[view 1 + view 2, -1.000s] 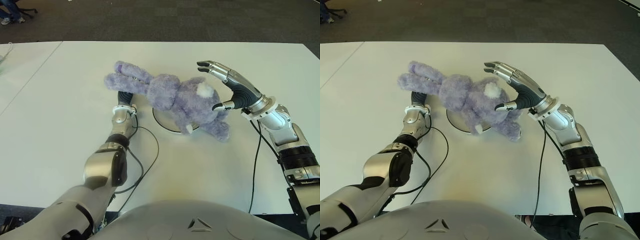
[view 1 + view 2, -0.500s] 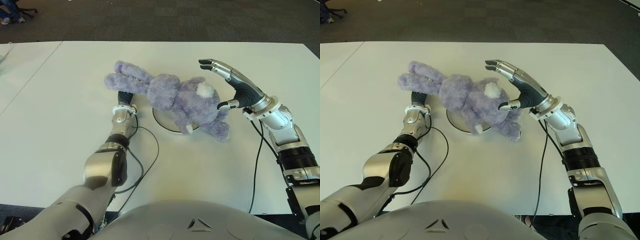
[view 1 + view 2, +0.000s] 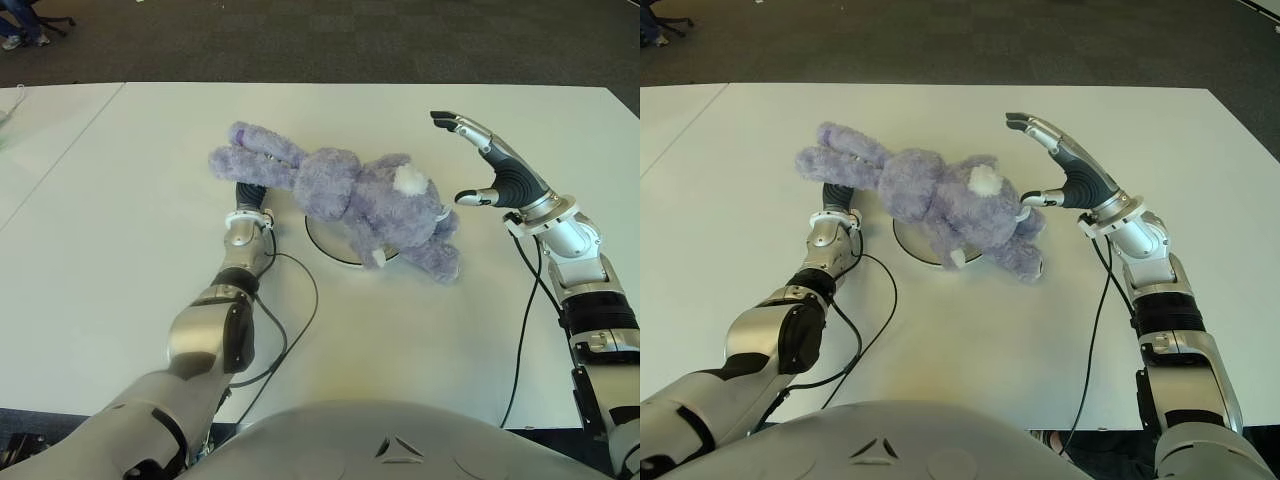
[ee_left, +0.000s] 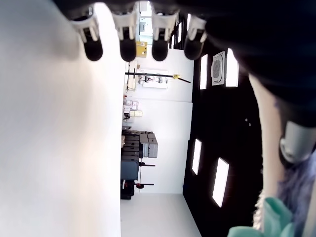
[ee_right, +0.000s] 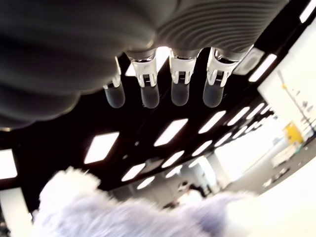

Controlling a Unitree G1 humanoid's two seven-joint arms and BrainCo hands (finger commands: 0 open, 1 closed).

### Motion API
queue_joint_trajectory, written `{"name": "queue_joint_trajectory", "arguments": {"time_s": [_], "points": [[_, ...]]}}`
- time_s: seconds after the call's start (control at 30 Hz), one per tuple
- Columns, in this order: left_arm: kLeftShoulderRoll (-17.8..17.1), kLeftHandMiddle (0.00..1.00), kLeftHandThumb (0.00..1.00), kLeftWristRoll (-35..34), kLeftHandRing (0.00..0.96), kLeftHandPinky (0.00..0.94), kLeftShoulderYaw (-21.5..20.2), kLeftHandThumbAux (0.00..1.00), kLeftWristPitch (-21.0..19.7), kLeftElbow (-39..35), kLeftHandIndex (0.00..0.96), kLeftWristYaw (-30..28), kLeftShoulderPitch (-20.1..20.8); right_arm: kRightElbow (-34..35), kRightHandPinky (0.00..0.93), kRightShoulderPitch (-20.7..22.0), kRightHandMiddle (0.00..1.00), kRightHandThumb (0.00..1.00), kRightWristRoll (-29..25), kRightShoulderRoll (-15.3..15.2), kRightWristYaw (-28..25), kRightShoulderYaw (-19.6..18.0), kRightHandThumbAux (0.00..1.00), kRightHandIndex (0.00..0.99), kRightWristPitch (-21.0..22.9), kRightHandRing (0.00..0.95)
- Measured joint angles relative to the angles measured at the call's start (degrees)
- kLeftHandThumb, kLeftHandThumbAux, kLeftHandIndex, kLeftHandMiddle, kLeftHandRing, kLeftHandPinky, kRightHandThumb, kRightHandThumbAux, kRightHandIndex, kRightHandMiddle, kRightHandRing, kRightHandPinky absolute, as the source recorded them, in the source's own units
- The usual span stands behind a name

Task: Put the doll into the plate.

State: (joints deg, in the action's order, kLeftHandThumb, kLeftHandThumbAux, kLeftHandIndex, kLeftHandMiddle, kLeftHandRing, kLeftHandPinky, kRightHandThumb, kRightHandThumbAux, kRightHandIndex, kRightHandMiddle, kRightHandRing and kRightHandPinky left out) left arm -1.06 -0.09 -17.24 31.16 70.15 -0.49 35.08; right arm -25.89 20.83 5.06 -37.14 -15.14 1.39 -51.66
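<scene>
A purple plush bunny doll (image 3: 370,205) lies face down across a white round plate (image 3: 325,240), its body over the plate and its long ears (image 3: 250,160) stretched out to the left. My right hand (image 3: 462,160) hovers open to the right of the doll's legs, palm toward it, a clear gap between them. Its spread fingers (image 5: 180,89) hold nothing, with purple fur (image 5: 123,212) beyond them. My left hand (image 3: 248,193) lies mostly hidden under the ears, left of the plate. Its fingers (image 4: 127,47) reach straight along the table.
The white table (image 3: 120,300) extends on all sides, its far edge meeting dark carpet (image 3: 300,40). A second white table (image 3: 40,130) adjoins on the left. Black cables (image 3: 522,330) trail from my left wrist (image 3: 300,300) and right wrist.
My right hand has drawn back to the right, away from the doll's rear, staying open. The doll, the plate and my left arm have not moved.
</scene>
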Motion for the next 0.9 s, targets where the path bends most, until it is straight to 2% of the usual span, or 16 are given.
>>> {"name": "queue_joint_trajectory", "arguments": {"time_s": [0.2, 0.4, 0.6, 0.9], "points": [[0.04, 0.048, 0.000, 0.02, 0.047, 0.063, 0.03, 0.482, 0.00, 0.00, 0.038, 0.00, 0.06, -6.48, 0.000, 7.01, 0.000, 0.035, -2.81, -0.37, -0.73, -3.14, 0.274, 0.000, -0.13, 0.000], [0.18, 0.047, 0.000, 0.07, 0.045, 0.059, 0.15, 0.478, 0.01, 0.00, 0.039, 0.00, 0.16, -15.42, 0.000, 13.72, 0.000, 0.002, -3.77, -1.03, 1.51, -7.42, 0.306, 0.000, -1.75, 0.000], [0.23, 0.046, 0.000, 0.11, 0.044, 0.065, 0.26, 0.475, 0.01, 0.00, 0.037, 0.08, 0.15, -22.77, 0.000, 16.50, 0.000, 0.000, -3.98, -0.94, 2.22, -8.99, 0.321, 0.000, -3.00, 0.000], [0.36, 0.047, 0.000, 0.11, 0.043, 0.057, 0.25, 0.464, 0.01, 0.00, 0.033, 0.25, 0.18, -33.29, 0.000, 18.71, 0.000, 0.000, -4.01, -0.90, 2.57, -10.02, 0.359, 0.000, -2.28, 0.000]]}}
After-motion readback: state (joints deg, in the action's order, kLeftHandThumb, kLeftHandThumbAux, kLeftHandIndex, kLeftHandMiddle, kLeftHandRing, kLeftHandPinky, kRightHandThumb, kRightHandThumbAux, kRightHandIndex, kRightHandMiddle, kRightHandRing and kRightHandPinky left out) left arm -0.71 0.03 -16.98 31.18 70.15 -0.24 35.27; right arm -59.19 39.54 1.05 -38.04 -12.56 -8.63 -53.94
